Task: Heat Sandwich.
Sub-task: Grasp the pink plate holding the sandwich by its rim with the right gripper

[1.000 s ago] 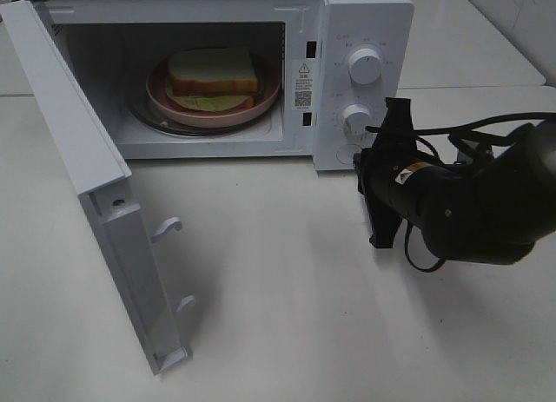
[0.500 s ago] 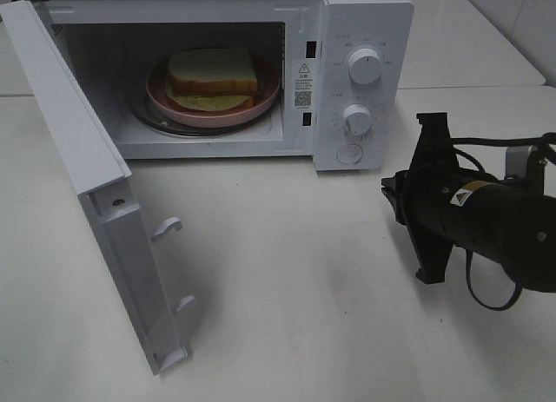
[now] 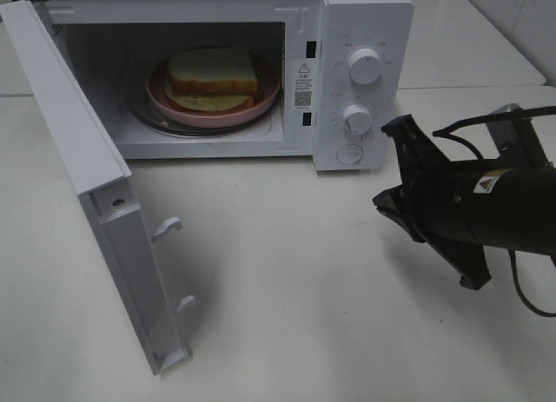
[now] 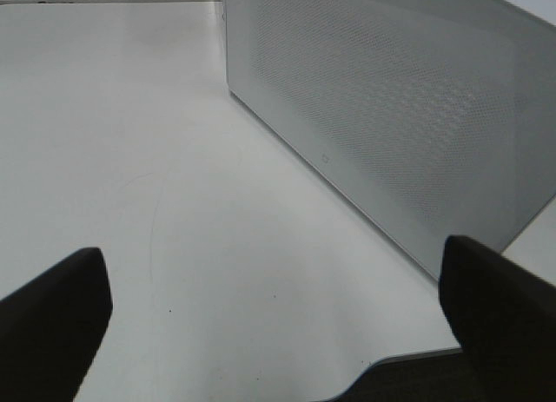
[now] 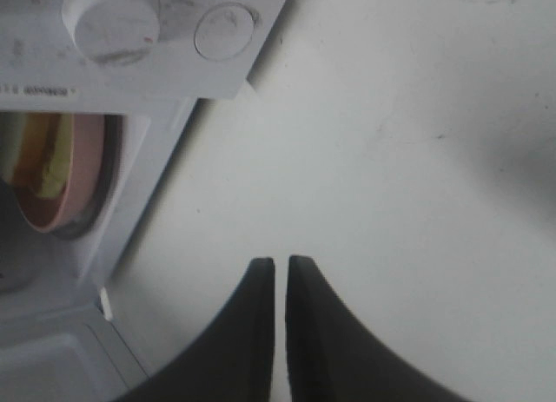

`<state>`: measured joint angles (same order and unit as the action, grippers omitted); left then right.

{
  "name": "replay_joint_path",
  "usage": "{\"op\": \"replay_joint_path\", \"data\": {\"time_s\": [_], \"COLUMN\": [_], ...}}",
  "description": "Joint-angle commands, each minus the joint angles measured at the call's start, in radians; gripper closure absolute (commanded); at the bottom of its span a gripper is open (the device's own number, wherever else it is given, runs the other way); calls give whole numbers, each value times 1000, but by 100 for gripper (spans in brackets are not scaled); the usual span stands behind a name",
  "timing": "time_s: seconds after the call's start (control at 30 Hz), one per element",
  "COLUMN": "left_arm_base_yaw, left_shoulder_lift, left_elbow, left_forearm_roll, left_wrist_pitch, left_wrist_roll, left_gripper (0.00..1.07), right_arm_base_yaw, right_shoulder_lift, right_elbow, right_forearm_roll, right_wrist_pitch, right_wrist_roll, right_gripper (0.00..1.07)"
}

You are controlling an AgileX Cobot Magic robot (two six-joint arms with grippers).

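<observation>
While the microwave (image 3: 365, 37) stands open, white tabletop (image 3: 287, 289), sandwich (image 3: 213, 72) inside.

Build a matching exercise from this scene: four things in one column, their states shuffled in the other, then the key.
1. sandwich
2. microwave door
3. left gripper
4. right gripper

A. jaws shut, holding nothing
B. lying on the pink plate
C. jaws wide apart
D. swung out on its hinges

Pairs: 1-B, 2-D, 3-C, 4-A
</observation>
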<state>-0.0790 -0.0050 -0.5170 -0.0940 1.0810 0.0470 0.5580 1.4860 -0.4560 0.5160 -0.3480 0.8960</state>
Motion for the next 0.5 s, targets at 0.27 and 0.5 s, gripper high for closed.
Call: {"op": "replay_joint_path", "data": {"time_s": [0.27,0.5], "left_arm_base_yaw": [2,2], "left_shoulder_lift": [-6,-6], "left_elbow": [2,2], "left_forearm_roll": [-2,-2], "left_wrist_pitch": [-12,-12], "left_wrist_roll": [0,0], "left_gripper": [10,10], "right_arm_base_yaw": [1,1], "right_shoulder_lift": [-26,-26], "right_elbow": [-130,-245], "right_forearm_roll": [-125,-199], "right_wrist_pitch": [348,645], "right_wrist_roll": [-360,-582], "right_gripper": [98,97]}}
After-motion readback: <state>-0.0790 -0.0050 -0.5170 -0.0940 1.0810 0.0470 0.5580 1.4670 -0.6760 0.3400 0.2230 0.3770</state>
